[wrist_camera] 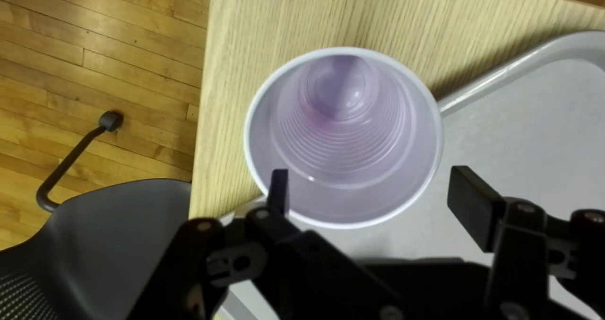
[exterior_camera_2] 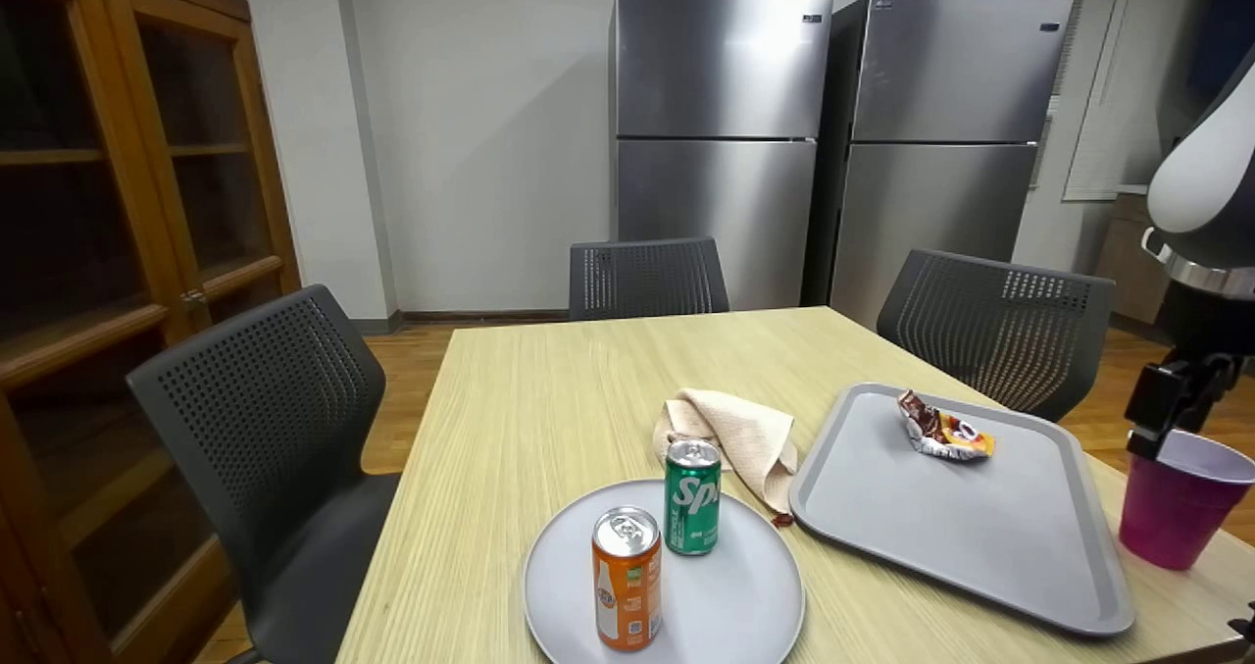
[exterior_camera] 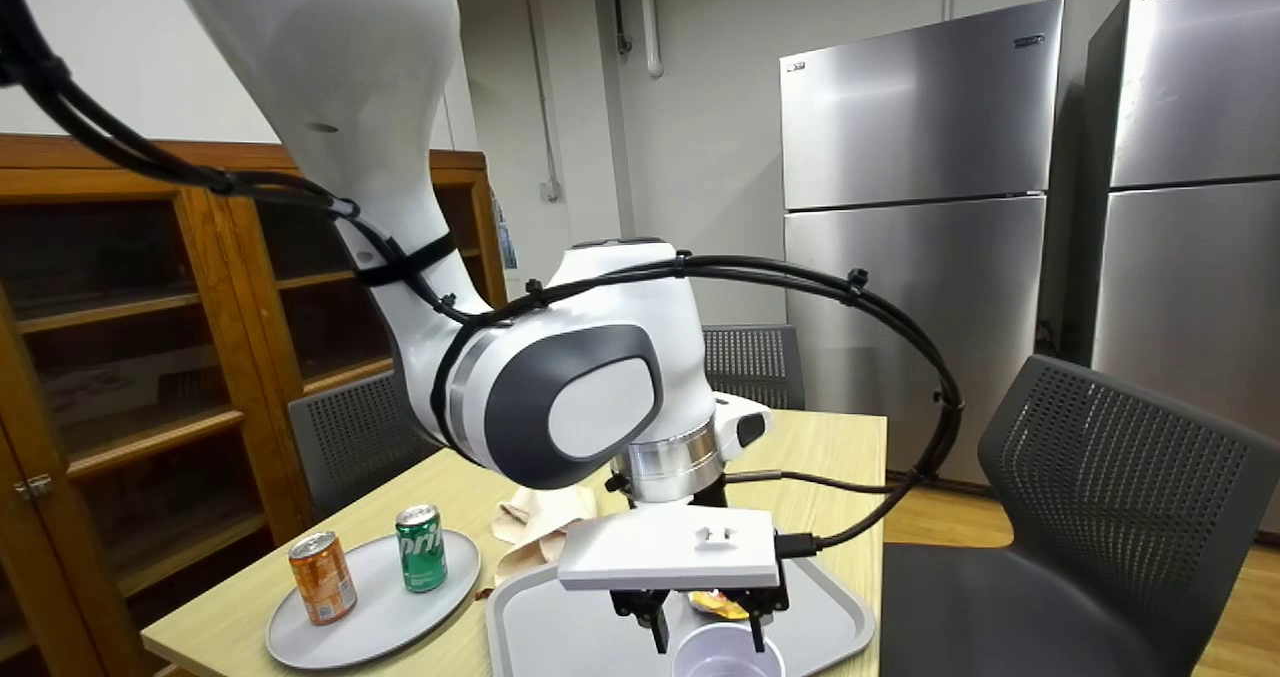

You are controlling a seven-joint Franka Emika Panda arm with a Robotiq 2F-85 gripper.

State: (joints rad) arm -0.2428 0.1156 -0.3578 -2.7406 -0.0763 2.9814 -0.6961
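Observation:
My gripper [exterior_camera: 709, 639] is open with nothing between its fingers, pointing down near a magenta cup [exterior_camera_2: 1177, 512] with a pale lavender inside. In the wrist view the fingers [wrist_camera: 373, 197] are wide apart. The left finger overlaps the near rim of the cup [wrist_camera: 345, 135]; I cannot tell whether it touches. The right finger is clear of the rim, over the grey tray [wrist_camera: 520, 135]. In an exterior view the cup is beside the tray [exterior_camera_2: 961, 517], near the table's edge. A crumpled snack wrapper [exterior_camera_2: 946, 434] lies on the tray.
A round grey plate [exterior_camera_2: 735, 605] holds an orange can [exterior_camera_2: 627, 586] and a green Sprite can [exterior_camera_2: 692, 507], both upright. A beige cloth [exterior_camera_2: 735, 434] lies between plate and tray. Dark chairs [exterior_camera_2: 1000, 321] surround the wooden table [exterior_camera_2: 549, 399]. Two steel refrigerators [exterior_camera_2: 721, 154] stand behind.

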